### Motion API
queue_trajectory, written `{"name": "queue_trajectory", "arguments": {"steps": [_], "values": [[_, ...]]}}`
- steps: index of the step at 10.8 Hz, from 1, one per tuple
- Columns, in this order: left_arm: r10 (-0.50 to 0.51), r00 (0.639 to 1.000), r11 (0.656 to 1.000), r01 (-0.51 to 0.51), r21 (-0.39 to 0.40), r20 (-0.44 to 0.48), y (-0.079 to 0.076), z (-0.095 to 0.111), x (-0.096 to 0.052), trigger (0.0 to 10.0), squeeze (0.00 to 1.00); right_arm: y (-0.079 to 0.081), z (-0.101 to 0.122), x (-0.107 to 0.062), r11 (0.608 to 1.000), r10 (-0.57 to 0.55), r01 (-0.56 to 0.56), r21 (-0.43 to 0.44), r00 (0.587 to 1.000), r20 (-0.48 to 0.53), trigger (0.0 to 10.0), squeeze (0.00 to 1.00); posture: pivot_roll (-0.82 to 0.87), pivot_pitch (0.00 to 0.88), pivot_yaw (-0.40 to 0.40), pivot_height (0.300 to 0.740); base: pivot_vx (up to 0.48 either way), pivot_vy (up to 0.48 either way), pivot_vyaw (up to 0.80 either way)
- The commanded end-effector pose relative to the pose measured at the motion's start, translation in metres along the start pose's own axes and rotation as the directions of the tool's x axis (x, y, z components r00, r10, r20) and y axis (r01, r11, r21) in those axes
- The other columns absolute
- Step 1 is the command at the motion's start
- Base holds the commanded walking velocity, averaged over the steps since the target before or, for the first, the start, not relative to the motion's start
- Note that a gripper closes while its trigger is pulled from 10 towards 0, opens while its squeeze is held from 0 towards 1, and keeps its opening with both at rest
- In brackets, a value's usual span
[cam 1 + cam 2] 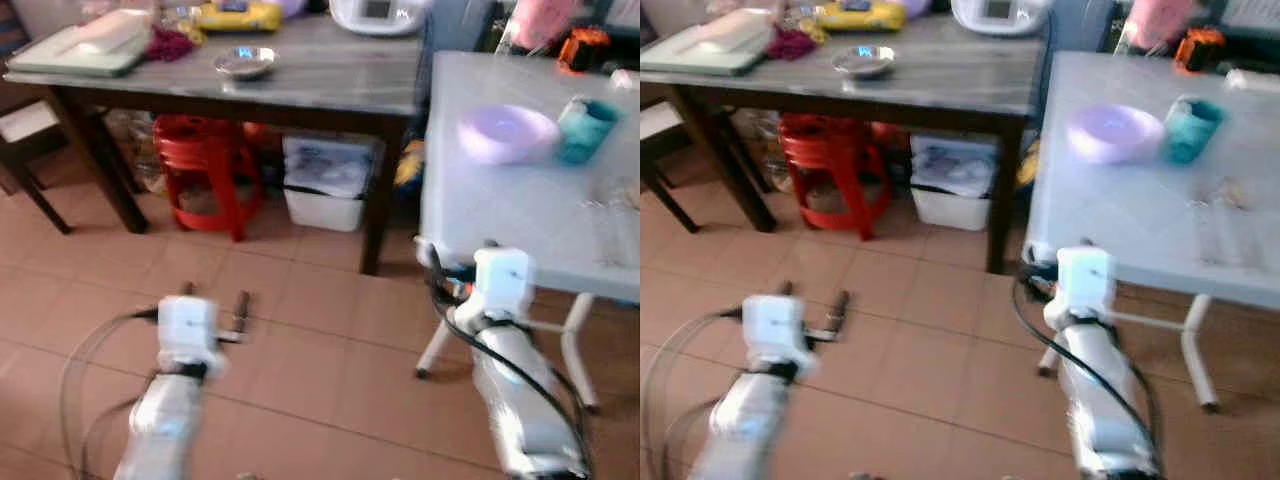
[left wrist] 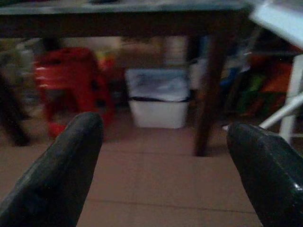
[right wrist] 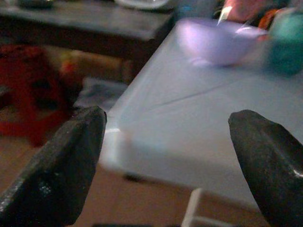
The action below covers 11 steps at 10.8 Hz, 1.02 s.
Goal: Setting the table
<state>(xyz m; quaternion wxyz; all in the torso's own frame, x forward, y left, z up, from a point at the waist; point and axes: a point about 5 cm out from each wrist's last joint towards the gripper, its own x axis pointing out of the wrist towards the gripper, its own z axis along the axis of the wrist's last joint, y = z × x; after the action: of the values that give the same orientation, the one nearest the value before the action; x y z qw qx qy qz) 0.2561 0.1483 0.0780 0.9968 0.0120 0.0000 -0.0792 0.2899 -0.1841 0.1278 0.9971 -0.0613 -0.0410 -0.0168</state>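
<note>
**Two tables, both grippers wide**

Terracotta floor tiles (image 1: pixel 300 330) run under a dark wooden table (image 1: pixel 330 85) and a pale folding table (image 1: pixel 500 215). On the pale one sit a shallow lilac bowl (image 1: pixel 505 132) and, just beside it, a teal cup (image 1: pixel 585 128). A small metal dish (image 1: pixel 245 62) rests on the wooden table. Left gripper (image 1: pixel 213 300) is held out at about table-top height, fingers spread apart. Right gripper (image 3: pixel 165 156) is raised at the pale table's near edge, fingers equally spread, empty.

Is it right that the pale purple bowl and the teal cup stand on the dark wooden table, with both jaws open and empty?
Not quite. The pale purple bowl and the teal cup stand on the white folding table, as the left eye view shows. The dark wooden table carries a small metal dish. The jaws of the left gripper and right gripper are indeed open and empty.
</note>
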Motion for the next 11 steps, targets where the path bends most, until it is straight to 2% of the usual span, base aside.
{"name": "queue_trajectory", "arguments": {"steps": [1,2,9,11], "values": [[0.023,1.000,0.999,-0.023,0.023,-0.007,0.011,0.000,-0.003,10.0,0.00,0.005,0.005,0.001,1.000,0.013,-0.013,0.016,1.000,0.022,10.0,0.00,-0.04,0.136,0.032,0.740,0.000,-0.341,0.00],[0.024,1.000,0.999,-0.024,0.021,-0.008,0.010,0.000,-0.002,10.0,0.00,0.005,0.005,0.001,1.000,0.011,-0.012,0.014,1.000,0.022,10.0,0.00,-0.05,0.136,0.032,0.740,0.000,-0.345,0.00],[-0.049,0.998,0.998,0.051,-0.040,0.046,0.002,0.007,0.001,10.0,0.00,0.004,0.006,0.003,1.000,0.016,-0.016,0.014,1.000,0.021,10.0,0.00,-0.05,0.135,0.025,0.740,0.000,0.000,0.00],[-0.074,0.996,0.996,0.077,-0.045,0.058,0.000,0.008,-0.001,10.0,0.00,0.006,0.007,0.003,1.000,0.020,-0.020,0.015,1.000,0.023,10.0,0.00,-0.05,0.133,0.024,0.740,0.253,0.000,-0.60]]}}
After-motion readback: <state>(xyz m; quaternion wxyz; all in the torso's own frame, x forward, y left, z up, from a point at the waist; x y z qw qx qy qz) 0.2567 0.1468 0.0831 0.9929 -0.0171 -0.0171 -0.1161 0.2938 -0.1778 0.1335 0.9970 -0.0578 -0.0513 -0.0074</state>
